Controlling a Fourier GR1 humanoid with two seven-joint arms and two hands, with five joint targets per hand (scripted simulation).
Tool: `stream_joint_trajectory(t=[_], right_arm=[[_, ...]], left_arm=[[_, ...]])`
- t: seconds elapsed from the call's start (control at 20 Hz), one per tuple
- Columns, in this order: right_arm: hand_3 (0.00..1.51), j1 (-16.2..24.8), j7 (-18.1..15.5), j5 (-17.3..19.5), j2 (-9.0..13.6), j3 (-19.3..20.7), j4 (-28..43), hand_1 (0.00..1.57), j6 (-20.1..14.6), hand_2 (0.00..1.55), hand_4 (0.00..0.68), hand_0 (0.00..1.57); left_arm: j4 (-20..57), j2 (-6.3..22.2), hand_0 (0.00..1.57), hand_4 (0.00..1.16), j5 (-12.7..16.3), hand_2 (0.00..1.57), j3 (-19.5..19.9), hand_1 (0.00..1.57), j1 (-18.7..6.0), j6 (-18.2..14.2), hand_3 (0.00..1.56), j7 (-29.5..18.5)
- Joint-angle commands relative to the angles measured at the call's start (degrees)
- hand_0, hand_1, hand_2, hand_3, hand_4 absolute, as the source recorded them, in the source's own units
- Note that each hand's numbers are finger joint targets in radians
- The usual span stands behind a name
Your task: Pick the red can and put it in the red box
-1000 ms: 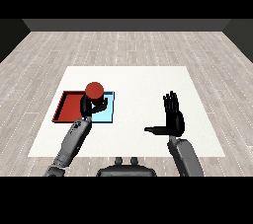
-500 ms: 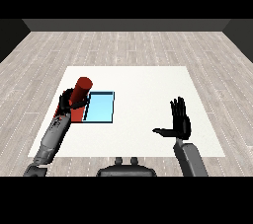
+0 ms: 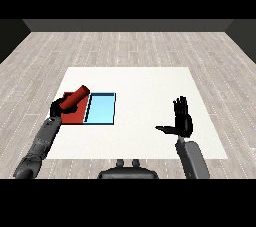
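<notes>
Head view: the left hand (image 3: 59, 106) grasps the tilted red can (image 3: 76, 97) over the red tray (image 3: 75, 116), release pending; the right hand (image 3: 183, 120) hangs open.

Blue tray (image 3: 101, 109) lies flat on white table (image 3: 150, 86), left of centre. Table stands on grey plank floor (image 3: 130, 46), which runs to a dark wall (image 3: 130, 25) at the far side
</notes>
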State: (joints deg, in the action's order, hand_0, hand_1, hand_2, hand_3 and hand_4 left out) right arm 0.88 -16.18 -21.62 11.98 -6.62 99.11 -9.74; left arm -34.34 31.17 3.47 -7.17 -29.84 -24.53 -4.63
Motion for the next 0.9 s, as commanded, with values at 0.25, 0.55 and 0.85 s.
stream_joint_trajectory(t=[0.25, 0.55, 0.85], right_arm=[[0.0, -5.52, -3.99, 2.3, -2.93, 0.42, -10.19, 0.0, -0.68, 0.0, 0.0, 0.0], [0.0, -5.35, -3.51, 2.44, -2.89, -0.21, -8.18, 0.0, -0.16, 0.0, 0.0, 0.0], [0.0, -5.53, -5.18, 1.01, -2.82, 1.06, -10.44, 0.0, 2.32, 0.0, 0.0, 0.0]], left_arm=[[23.15, -3.74, 0.92, 0.71, -3.85, 0.88, -0.26, 0.92, -7.61, 2.46, 0.0, 2.46], [28.85, -2.07, 0.0, 0.0, -7.71, 0.0, -3.61, 0.0, -9.33, 13.02, 0.0, 0.66], [22.1, -2.11, 0.0, 0.0, 5.06, 0.0, 10.02, 0.0, -9.29, 9.83, 0.0, -13.03]])
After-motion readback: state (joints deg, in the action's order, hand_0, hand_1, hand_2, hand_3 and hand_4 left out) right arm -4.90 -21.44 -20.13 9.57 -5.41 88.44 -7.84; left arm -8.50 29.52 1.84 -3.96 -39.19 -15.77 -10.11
